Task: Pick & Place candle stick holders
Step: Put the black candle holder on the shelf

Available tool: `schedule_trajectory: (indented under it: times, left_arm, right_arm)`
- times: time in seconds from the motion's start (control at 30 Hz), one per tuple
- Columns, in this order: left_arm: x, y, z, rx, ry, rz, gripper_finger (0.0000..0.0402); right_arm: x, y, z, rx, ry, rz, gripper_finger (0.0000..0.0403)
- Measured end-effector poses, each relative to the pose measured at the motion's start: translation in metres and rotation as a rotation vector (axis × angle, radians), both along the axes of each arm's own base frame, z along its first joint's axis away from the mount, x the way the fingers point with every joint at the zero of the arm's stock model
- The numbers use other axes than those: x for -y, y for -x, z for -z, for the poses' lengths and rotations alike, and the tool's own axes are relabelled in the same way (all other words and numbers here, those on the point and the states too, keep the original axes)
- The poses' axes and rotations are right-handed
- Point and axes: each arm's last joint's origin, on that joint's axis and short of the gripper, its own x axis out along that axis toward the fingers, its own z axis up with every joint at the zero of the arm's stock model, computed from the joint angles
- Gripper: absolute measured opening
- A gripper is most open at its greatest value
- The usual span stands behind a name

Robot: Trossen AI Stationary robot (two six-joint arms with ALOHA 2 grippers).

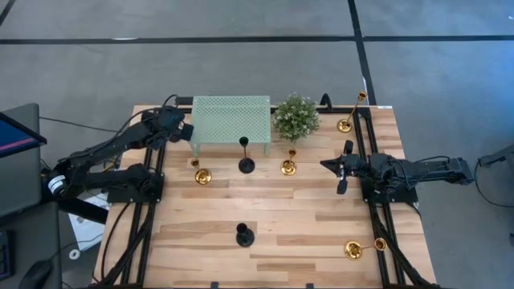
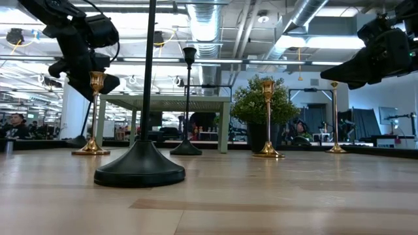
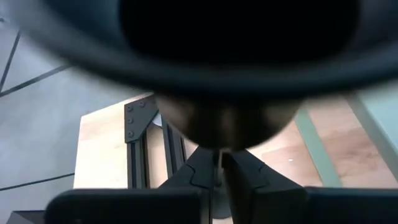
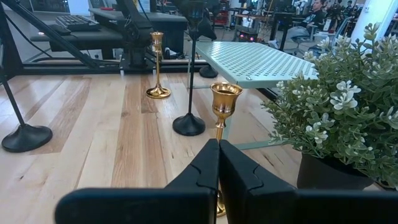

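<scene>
Black metal fills the left wrist view: the left gripper, beside the mint mesh table, pinches a black holder by its stem, cup looming at the lens, base still on the table. The right gripper hovers pressed together facing a gold holder; the potted plant crowds that approach.

I count four gold candle stick holders: two near my right gripper and two farther off. Two black candle stick holders stand free, and a third black holder is clamped in my left gripper. One plant, one mesh table.
</scene>
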Motion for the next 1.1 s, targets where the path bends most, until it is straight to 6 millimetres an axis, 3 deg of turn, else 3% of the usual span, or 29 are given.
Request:
schedule_trajectory:
  times: [0.17, 0.5, 0.63, 0.83, 1.1]
  left_arm:
    - [0.008, 0.011, -0.007, -0.024, -0.052, -0.014, 0.0013]
    - [0.030, 0.029, -0.030, 0.173, -0.124, 0.119, 0.0013]
    - [0.036, 0.036, -0.049, 0.155, -0.135, 0.099, 0.0013]
    - [0.043, 0.043, -0.095, 0.180, -0.148, 0.111, 0.0013]
    - [0.030, 0.026, -0.149, 0.182, -0.121, 0.205, 0.0013]
  right_arm:
    - [0.000, 0.000, 0.000, 0.000, 0.000, 0.000, 0.0000]
    - [0.000, 0.000, 0.000, 0.003, -0.001, 0.000, 0.0000]
    - [0.000, 0.000, 0.000, 0.003, -0.001, 0.000, 0.0000]
    - [0.000, 0.000, -0.001, 0.006, -0.001, 0.000, 0.0000]
    - [0.000, 0.000, -0.001, 0.006, -0.001, 0.001, 0.0000]
